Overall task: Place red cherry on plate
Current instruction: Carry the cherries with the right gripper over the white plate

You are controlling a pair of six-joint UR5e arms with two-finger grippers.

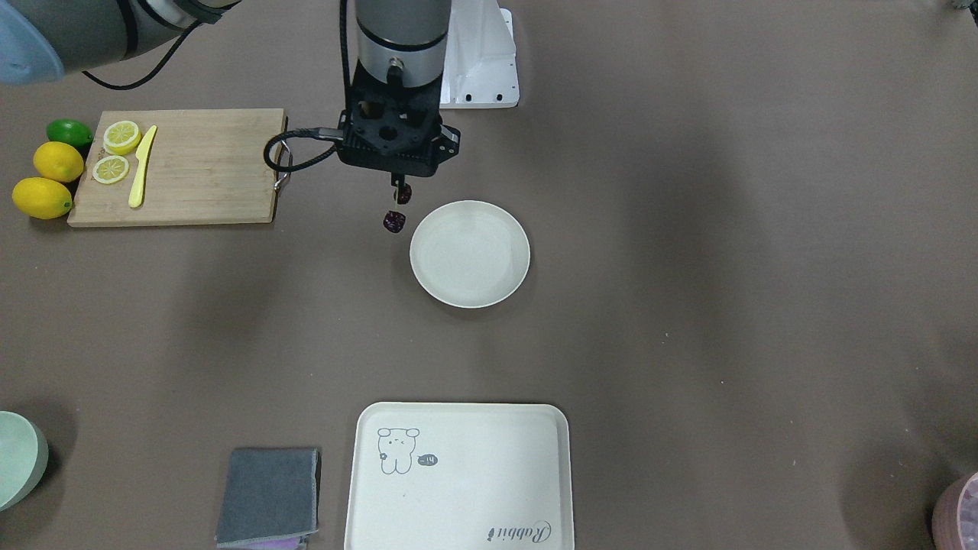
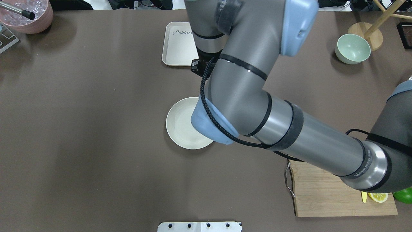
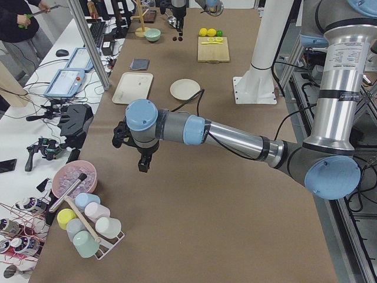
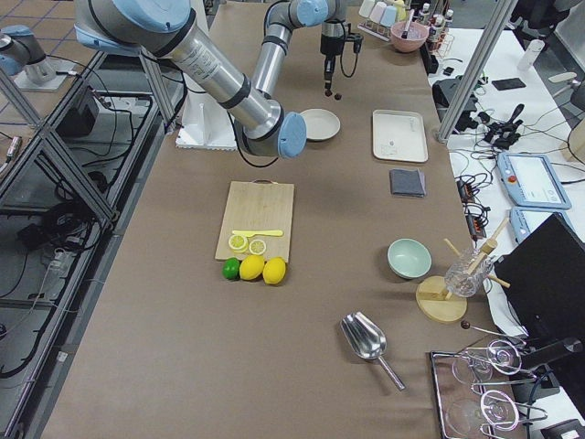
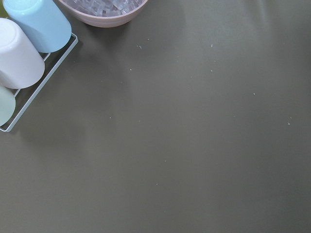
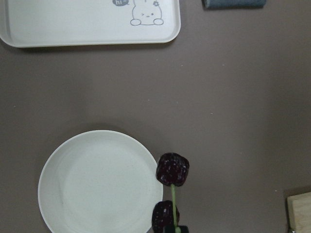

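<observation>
The red cherry (image 1: 394, 221), a pair of dark maroon fruits on thin stems, hangs above the table from my right gripper (image 1: 397, 182), which is shut on the stem. The plate (image 1: 470, 254), round and cream-white, lies bare just beside it. In the right wrist view the red cherry (image 6: 172, 169) dangles over the plate (image 6: 99, 182) at its right rim. My arm hides the right gripper in the overhead view, where part of the plate (image 2: 182, 124) shows. My left gripper (image 3: 144, 167) hovers far off near the cup rack, and I cannot tell its state.
A wooden cutting board (image 1: 183, 166) carries lemon slices and a yellow knife, with two lemons and a lime beside it. A rabbit tray (image 1: 458, 477), a grey cloth (image 1: 269, 496) and a green bowl (image 1: 19, 458) lie along the operators' side. A cup rack (image 5: 29, 58) sits below my left wrist.
</observation>
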